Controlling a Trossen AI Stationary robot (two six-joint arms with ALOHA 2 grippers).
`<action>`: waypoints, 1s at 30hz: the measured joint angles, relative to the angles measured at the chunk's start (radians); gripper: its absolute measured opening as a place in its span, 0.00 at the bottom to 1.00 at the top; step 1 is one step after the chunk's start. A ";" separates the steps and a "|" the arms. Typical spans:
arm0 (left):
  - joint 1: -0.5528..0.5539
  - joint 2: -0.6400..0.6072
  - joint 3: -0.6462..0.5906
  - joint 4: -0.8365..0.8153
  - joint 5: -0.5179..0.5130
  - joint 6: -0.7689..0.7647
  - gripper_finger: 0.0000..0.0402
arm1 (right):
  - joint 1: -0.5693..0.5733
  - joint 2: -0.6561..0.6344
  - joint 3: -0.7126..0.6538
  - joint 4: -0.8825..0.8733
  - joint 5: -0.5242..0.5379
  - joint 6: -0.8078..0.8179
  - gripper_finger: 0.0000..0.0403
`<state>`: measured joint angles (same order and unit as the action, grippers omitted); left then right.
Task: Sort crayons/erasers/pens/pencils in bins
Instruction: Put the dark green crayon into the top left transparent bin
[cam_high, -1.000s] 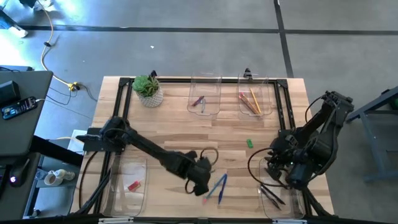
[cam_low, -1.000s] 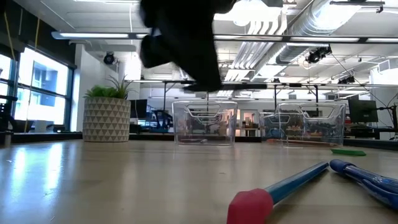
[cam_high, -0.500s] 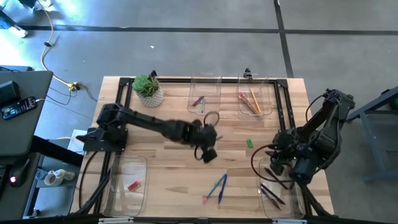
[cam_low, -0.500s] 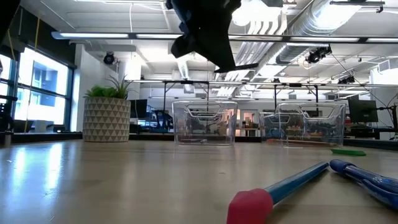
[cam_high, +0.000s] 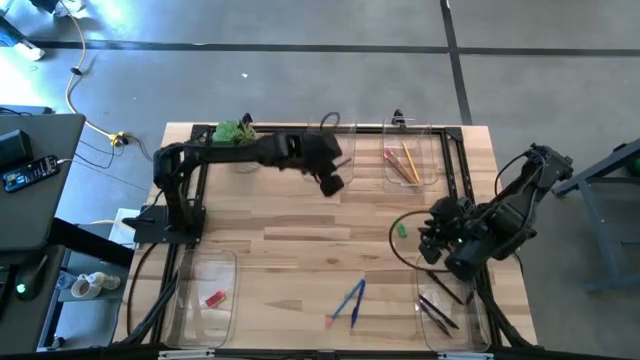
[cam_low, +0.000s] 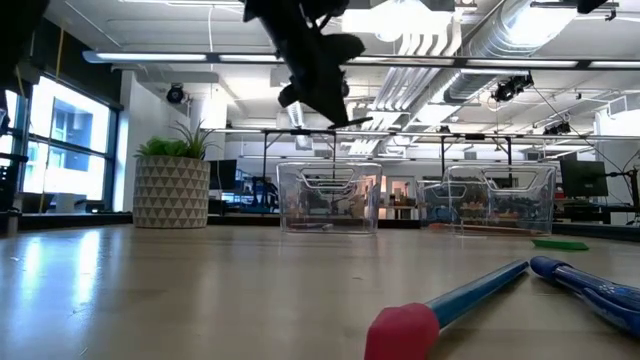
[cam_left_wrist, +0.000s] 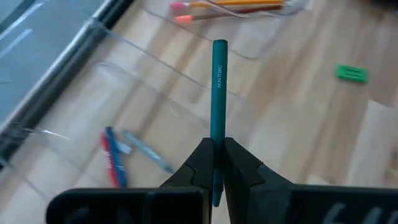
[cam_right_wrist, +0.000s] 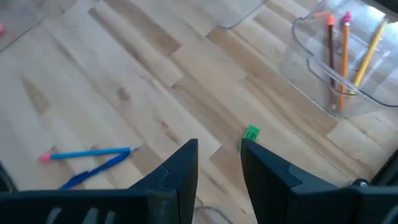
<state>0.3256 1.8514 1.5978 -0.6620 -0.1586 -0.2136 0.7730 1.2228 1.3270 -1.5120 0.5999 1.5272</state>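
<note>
Pens (cam_high: 350, 300): bottom centre of the high view, on bare table.
Right gripper (cam_right_wrist: 219, 163): lower right, fingers parted, empty, above green eraser (cam_right_wrist: 251, 133).
Left gripper (cam_left_wrist: 217, 163): top centre, clamped on teal crayon (cam_left_wrist: 218, 93), over the crayon bin (cam_high: 330, 158).

Potted green plant (cam_high: 238, 143) in patterned white pot stands at far left corner of wooden tabletop (cam_high: 300, 215). Dark side desk (cam_high: 30, 180) carries phone-like device (cam_high: 28, 172). Yellow cable (cam_high: 72, 85) trails across grey floor (cam_high: 300, 80). Office ceiling lights (cam_low: 190, 57) glow behind.
</note>
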 joint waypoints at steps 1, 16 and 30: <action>0.022 0.000 0.000 0.001 0.013 0.013 0.00 | -0.017 0.000 0.000 0.000 0.000 0.000 0.28; 0.208 0.008 -0.084 0.094 0.143 0.139 0.00 | -0.263 0.000 0.000 0.000 -0.001 -0.009 0.28; 0.232 0.009 -0.278 0.223 0.227 0.139 0.00 | -0.394 0.045 0.000 -0.011 -0.011 -0.055 0.28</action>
<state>0.5579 1.8607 1.3195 -0.4390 0.0685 -0.0750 0.3788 1.2682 1.3270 -1.5227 0.5893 1.4719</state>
